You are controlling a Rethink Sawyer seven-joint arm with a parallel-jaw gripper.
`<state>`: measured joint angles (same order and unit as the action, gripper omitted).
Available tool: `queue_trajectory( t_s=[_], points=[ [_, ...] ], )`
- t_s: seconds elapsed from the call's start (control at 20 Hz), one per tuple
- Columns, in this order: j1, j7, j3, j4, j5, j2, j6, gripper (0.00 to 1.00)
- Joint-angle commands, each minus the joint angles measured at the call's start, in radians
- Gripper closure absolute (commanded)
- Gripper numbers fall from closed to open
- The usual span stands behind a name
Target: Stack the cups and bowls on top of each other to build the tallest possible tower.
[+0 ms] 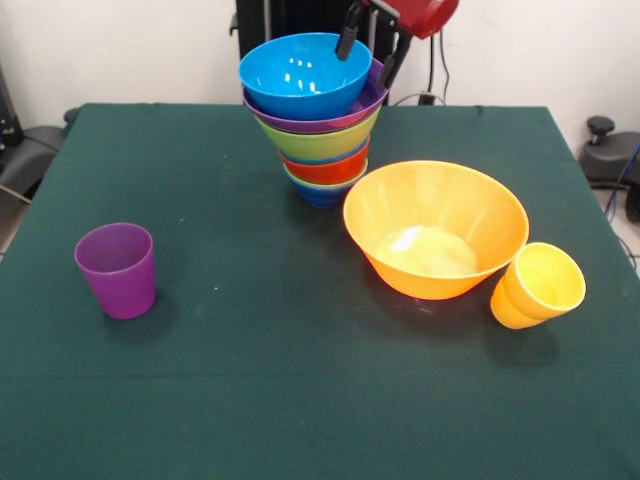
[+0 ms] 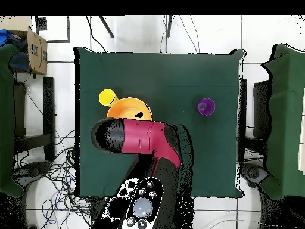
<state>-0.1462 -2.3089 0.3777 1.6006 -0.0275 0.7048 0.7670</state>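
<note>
The tower (image 1: pixel 320 135) stands at the table's far middle and leans. Its large blue bowl (image 1: pixel 303 75) is on top, over the wide purple bowl (image 1: pixel 372 100), a green bowl (image 1: pixel 320 142), a red-orange bowl (image 1: pixel 327 166) and a small dark blue bowl (image 1: pixel 322 193) at the bottom. My gripper (image 1: pixel 364 68) is open at the top bowl's right rim, one finger over the blue bowl, the other over the purple one's right rim. The large orange bowl (image 1: pixel 435 230) sits alone on the right. The yellow cup (image 1: pixel 538 285) lies tilted against it. The purple cup (image 1: pixel 117 268) stands upright at the left.
A dark green cloth (image 1: pixel 250 380) covers the table. In the overhead view the red arm (image 2: pixel 140 137) hides the tower; the orange bowl (image 2: pixel 128 108), yellow cup (image 2: pixel 107 96) and purple cup (image 2: pixel 206 107) show beside it. Cables and chairs surround the table.
</note>
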Motion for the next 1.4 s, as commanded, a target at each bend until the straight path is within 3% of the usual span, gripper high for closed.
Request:
queue_trajectory(
  t_s=[0.05, 0.8, 1.4],
  points=[
    [0.004, -0.047, -0.096, -0.082, 0.02, 0.009, 0.148, 0.0],
    [-0.019, -0.123, -0.117, -0.105, 0.082, -0.007, 0.055, 0.0],
    [-0.04, -0.177, -0.119, -0.045, 0.137, -0.033, -0.132, 0.0]
  ],
)
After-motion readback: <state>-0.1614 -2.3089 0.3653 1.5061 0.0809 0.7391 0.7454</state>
